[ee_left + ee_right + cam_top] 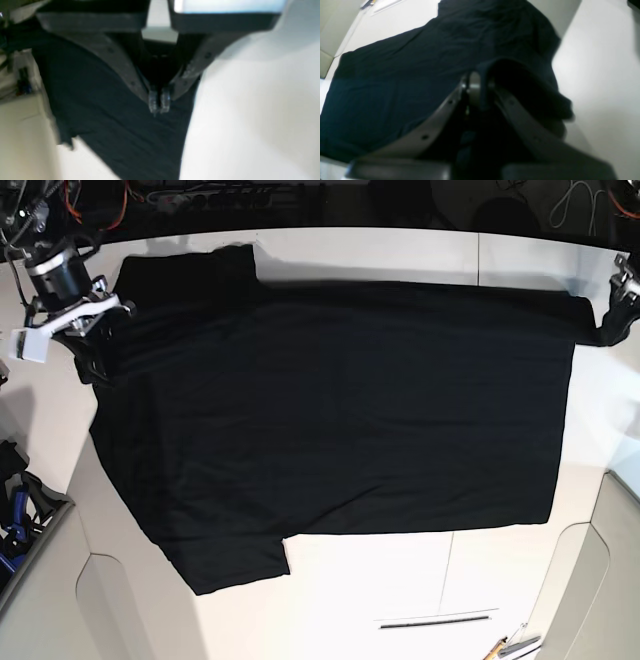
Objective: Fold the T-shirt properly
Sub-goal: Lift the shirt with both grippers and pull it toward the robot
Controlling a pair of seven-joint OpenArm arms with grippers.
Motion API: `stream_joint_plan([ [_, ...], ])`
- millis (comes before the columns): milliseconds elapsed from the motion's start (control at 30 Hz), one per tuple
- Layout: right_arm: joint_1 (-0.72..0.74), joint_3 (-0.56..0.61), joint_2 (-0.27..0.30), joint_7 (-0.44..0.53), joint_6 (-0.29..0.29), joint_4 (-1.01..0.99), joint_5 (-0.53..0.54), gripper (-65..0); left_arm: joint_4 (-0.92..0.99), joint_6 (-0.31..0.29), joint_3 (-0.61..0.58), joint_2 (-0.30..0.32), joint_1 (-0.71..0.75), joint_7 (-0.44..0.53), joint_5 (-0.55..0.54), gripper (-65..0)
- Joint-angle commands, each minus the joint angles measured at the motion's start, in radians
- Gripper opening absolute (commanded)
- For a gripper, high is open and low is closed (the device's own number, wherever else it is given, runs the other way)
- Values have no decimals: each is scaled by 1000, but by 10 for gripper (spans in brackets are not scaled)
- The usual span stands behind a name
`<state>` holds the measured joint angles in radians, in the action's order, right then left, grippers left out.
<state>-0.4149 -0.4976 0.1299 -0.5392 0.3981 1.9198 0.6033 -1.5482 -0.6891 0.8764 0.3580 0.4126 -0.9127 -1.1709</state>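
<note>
Two claws at opposite T-shirt edges, right claw pinching cloth

The T-shirt is plain black cloth, spread almost flat on the white bench with no print showing, its length running across the base view. One short sleeve sticks out at that view's lower left, the other lies at the upper left. Its surface shows only faint wrinkles; in the right wrist view a fold of the dark fabric is lifted and curls over above the rest.
</note>
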Motion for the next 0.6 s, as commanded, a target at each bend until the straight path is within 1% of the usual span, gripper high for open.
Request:
stream_joint_plan([
  [0, 32, 5, 8, 35, -13, -6, -11, -650, -14, -9, -12, 25, -21, 48, 25, -650],
  [67, 94, 17, 8, 53, -35, -55, -59, -650, -13, -9, -39, 31, -59, 106, 121, -650],
  [133, 152, 18, 8, 69, -43, -107, -87, -650, -10, -9, -50, 38, -93, 156, 191, -650],
  [233, 227, 19, 8, 69, -54, -188, -92, -650, -7, -9, -51, 42, -138, 192, 266, -650],
  [433, 307, 23, 8, 68, -50, -346, -90, -650, -7, -9, -53, 41, -155, 191, 283, -650],
  [567, 320, 23, 8, 68, -50, -381, -84, -650, -7, -9, -54, 42, -154, 182, 286, -650],
])
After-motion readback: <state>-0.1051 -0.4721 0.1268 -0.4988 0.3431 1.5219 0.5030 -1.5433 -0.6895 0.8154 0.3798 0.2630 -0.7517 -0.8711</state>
